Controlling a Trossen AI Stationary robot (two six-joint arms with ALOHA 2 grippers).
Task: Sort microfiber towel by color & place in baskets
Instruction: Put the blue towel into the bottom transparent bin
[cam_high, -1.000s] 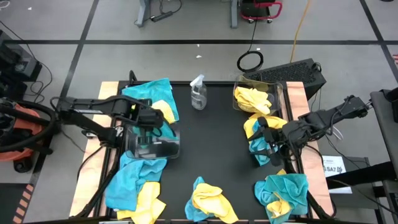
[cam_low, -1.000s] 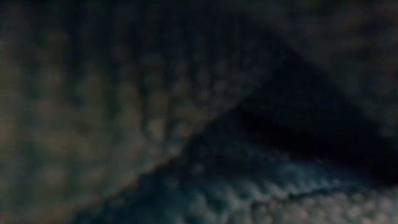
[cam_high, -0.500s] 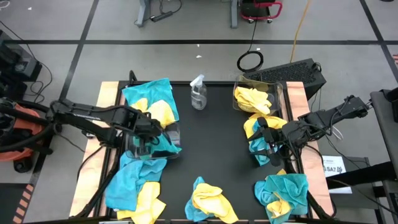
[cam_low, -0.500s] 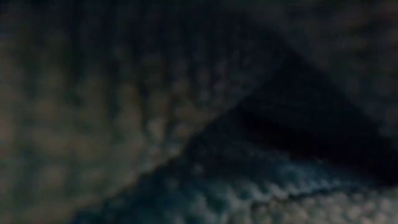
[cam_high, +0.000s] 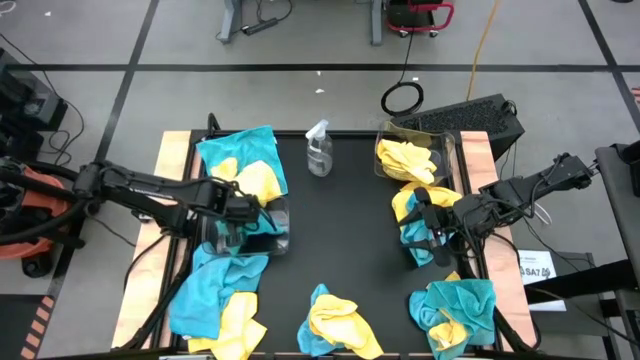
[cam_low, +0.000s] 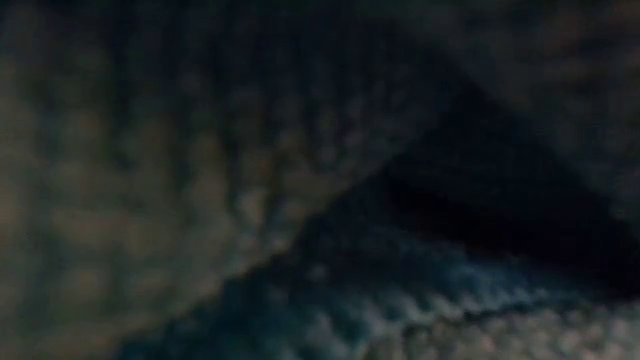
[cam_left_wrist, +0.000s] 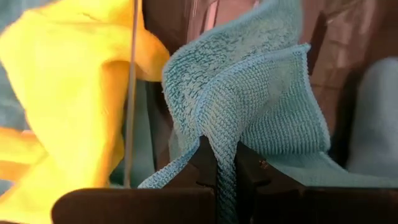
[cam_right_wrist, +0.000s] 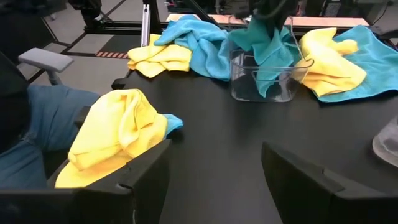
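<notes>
- The left arm reaches in from the table's nine o'clock edge, stretched almost level across the wooden border, its wrist bent down over the clear bin (cam_high: 262, 232) on the left half of the black mat.
- The left gripper (cam_high: 240, 212) hangs at the mouth of that bin, its fingers pinched tight on a fold of a teal-blue towel (cam_left_wrist: 249, 106); in the left wrist view the cloth stands up between the two dark fingers, and a yellow towel (cam_left_wrist: 74, 93) lies just beside it past the bin's clear wall.
- The right arm comes in from the three o'clock edge, elbow raised, forearm sloping down toward the mat.
- The right gripper (cam_high: 428, 226) is high over a yellow-and-teal towel heap (cam_high: 412, 222) at the mat's three o'clock side; its fingers stand wide apart with nothing between them.
- A second clear bin (cam_high: 447, 143) at about one o'clock holds yellow towels (cam_high: 405, 160).
- A clear spray bottle (cam_high: 318, 150) stands at twelve o'clock.
- Mixed yellow and teal heaps lie at eleven o'clock (cam_high: 240, 160), seven o'clock (cam_high: 220, 300), six o'clock (cam_high: 335, 322) and five o'clock (cam_high: 455, 310).
- The low view is filled by dark cloth weave close to the lens; nothing else can be told there.
</notes>
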